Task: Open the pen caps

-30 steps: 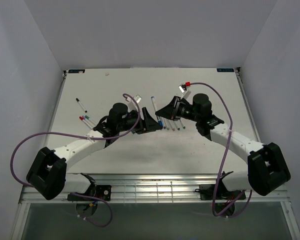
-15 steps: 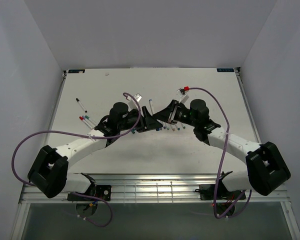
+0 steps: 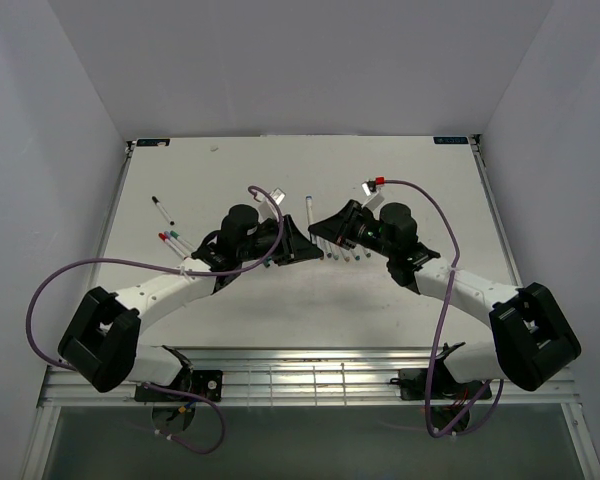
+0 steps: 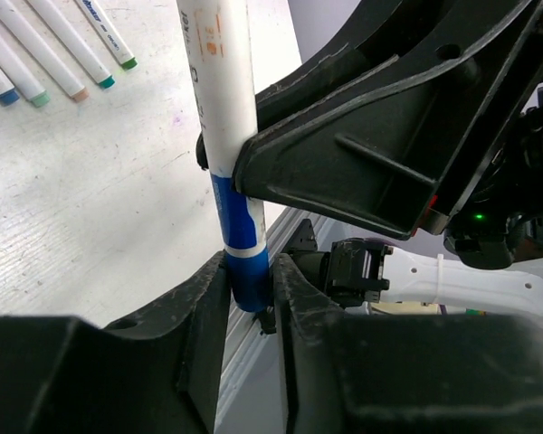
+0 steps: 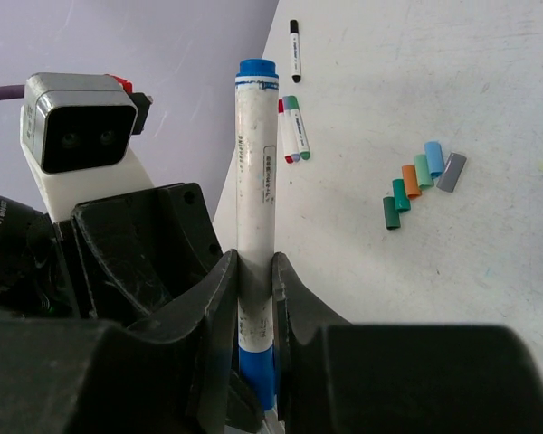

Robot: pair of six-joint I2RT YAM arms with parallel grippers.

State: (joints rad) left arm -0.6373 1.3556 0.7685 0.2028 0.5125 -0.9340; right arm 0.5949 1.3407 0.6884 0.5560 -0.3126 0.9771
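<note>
The right claw (image 5: 253, 289) is clamping the white barrel of the blue marker pen (image 5: 253, 181), while the left claw (image 4: 249, 280) is pinching the blue cap (image 4: 238, 221) at that pen's end.

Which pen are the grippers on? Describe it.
On the table, find the centre, where the left gripper and right gripper meet. The pen is gripped between them, off the surface. Unlike the pens lying flat, it has blue at both ends.
</note>
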